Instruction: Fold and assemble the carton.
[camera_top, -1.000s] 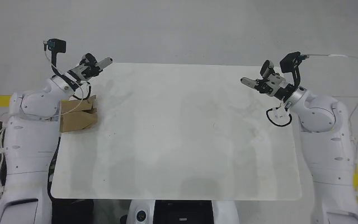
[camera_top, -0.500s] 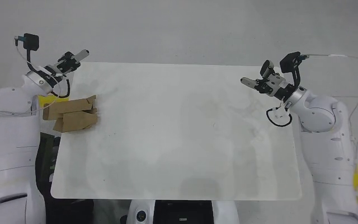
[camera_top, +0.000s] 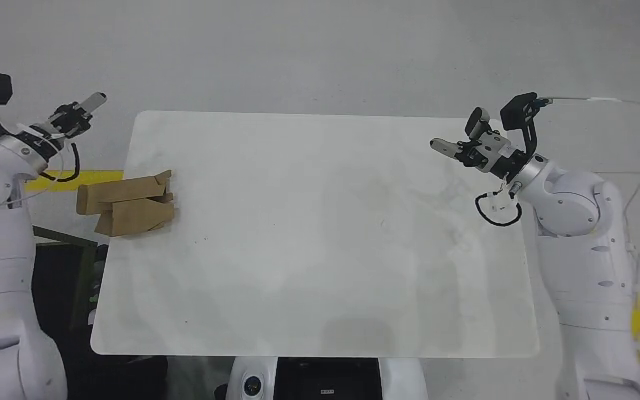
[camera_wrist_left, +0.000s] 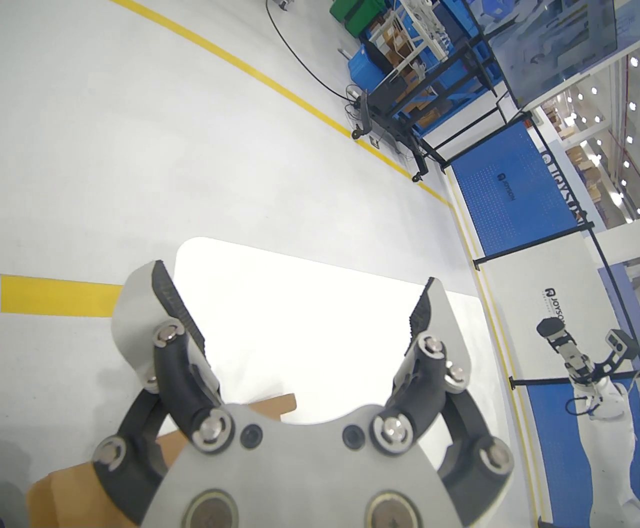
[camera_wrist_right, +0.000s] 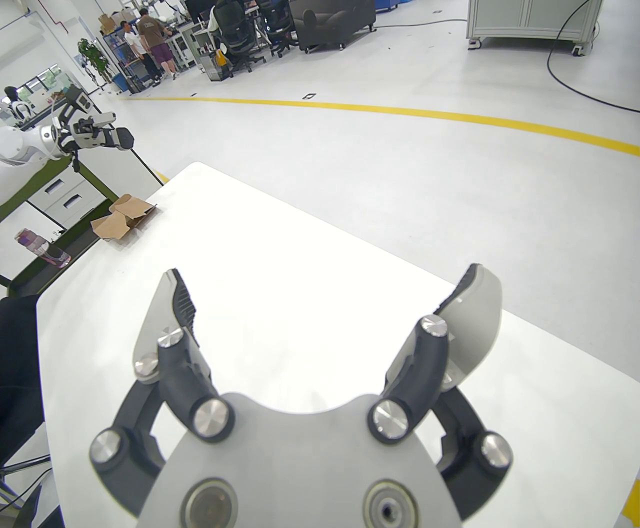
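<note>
A brown cardboard carton (camera_top: 128, 204) lies flattened and partly folded at the table's left edge, overhanging it a little. The right wrist view has it far off (camera_wrist_right: 123, 217); the left wrist view catches a strip of it (camera_wrist_left: 270, 406) behind the gripper body. My left gripper (camera_top: 84, 106) hangs open beyond the table's left side, above and outside the carton, with nothing between its fingers (camera_wrist_left: 295, 292). My right gripper (camera_top: 452, 147) stands open over the table's far right corner, also empty (camera_wrist_right: 325, 285).
The white table (camera_top: 320, 260) is bare apart from the carton. Beside its left side stand a green-framed cabinet (camera_wrist_right: 60, 192) and a bottle (camera_wrist_right: 42, 247). Floor with a yellow line (camera_wrist_right: 400, 112) lies beyond the far edge.
My left arm has swung away to the left, from above the carton to outside the table's edge. The carton stays where it lay. The right arm has not moved.
</note>
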